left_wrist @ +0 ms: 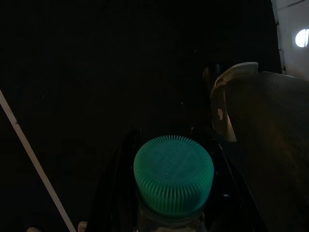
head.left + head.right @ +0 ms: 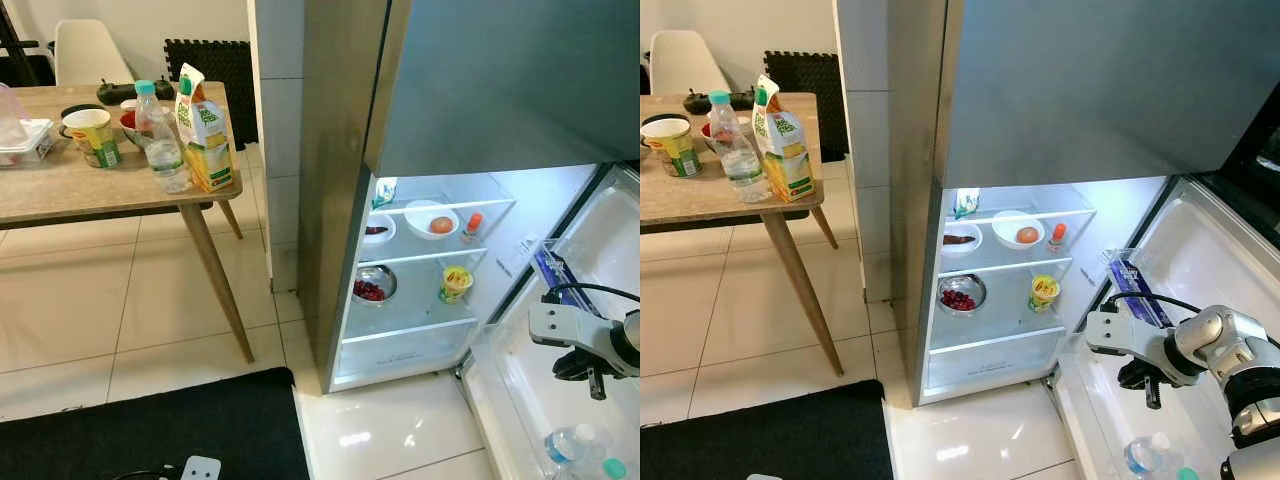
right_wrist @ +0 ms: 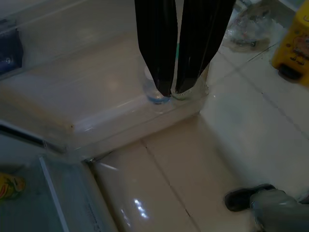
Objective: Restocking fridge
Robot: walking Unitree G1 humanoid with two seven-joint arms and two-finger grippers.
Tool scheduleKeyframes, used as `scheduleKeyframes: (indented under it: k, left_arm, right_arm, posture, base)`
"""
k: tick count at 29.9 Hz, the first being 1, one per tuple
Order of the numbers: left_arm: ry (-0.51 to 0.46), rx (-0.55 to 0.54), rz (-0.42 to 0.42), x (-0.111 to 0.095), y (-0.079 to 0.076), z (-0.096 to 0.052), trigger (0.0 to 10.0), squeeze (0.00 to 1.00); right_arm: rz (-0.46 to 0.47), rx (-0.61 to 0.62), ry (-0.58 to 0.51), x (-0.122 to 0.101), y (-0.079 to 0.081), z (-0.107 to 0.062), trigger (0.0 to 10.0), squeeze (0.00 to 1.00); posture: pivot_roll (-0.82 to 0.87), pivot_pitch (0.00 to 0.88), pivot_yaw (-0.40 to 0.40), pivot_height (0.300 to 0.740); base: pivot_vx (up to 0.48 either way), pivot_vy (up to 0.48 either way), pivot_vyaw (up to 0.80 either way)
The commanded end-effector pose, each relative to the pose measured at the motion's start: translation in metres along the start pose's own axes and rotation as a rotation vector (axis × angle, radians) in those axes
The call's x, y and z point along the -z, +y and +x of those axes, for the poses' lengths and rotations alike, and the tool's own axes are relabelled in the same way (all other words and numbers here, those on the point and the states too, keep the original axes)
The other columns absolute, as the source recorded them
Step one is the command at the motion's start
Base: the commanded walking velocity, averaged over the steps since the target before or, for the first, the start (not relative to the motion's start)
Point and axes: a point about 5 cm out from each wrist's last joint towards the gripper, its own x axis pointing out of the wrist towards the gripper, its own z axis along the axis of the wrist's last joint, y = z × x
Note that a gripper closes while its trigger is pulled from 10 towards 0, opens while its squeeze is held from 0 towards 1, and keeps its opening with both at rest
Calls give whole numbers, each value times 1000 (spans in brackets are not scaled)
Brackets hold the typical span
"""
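Observation:
The fridge's lower compartment point(image 2: 420, 330) stands open and lit. Its shelves hold a white bowl with an orange item point(image 2: 432, 218), a metal bowl of red berries point(image 2: 373, 285) and a yellow cup point(image 2: 456, 283). My right gripper point(image 2: 597, 388) hangs shut and holds nothing over the open door's bottom shelf point(image 2: 520, 400), above a clear water bottle point(image 2: 575, 445). In the dark left wrist view, my left gripper point(image 1: 174, 203) is shut on a water bottle with a green cap point(image 1: 174, 174). The left arm is almost wholly out of the head views.
A wooden table point(image 2: 60, 185) at the left carries another water bottle point(image 2: 163, 140), a juice carton point(image 2: 205, 130) and a noodle cup point(image 2: 93, 137). A black mat point(image 2: 180, 430) lies on the tiled floor. A white chair point(image 2: 85, 50) stands behind the table.

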Motion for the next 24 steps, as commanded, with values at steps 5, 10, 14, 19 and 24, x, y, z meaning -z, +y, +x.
scheduleKeyframes:
  k: [5, 10, 14, 19, 24]
  left_arm:
    - [17, 19, 8, 6, -6, -1, 10000, 0]
    - [18, 21, 8, 6, -6, -1, 10000, 0]
    - [18, 23, 10, 7, -7, -1, 10000, 0]
    - [17, 24, 12, 6, -7, -1, 10000, 0]
    - [18, 17, 10, 7, -4, -1, 10000, 0]
  right_arm:
    - [92, 110, 204, 29, 7, 10, 10000, 0]
    - [106, 129, 245, 36, 9, 9, 10000, 0]
    - [132, 209, 270, 40, 7, 11, 10000, 0]
    - [165, 284, 288, 45, 7, 11, 10000, 0]
    - [244, 441, 382, 72, 9, 0, 10000, 0]
  posture:
    - [-78, 0, -85, 740]
    - [-81, 0, -88, 740]
    - [-80, 0, -87, 740]
    - [-79, 0, -87, 740]
    - [-77, 0, -83, 740]
  base:
    - [0, 0, 0]
    - [0, 0, 0]
    - [0, 0, 0]
    - [0, 0, 0]
    - [0, 0, 0]
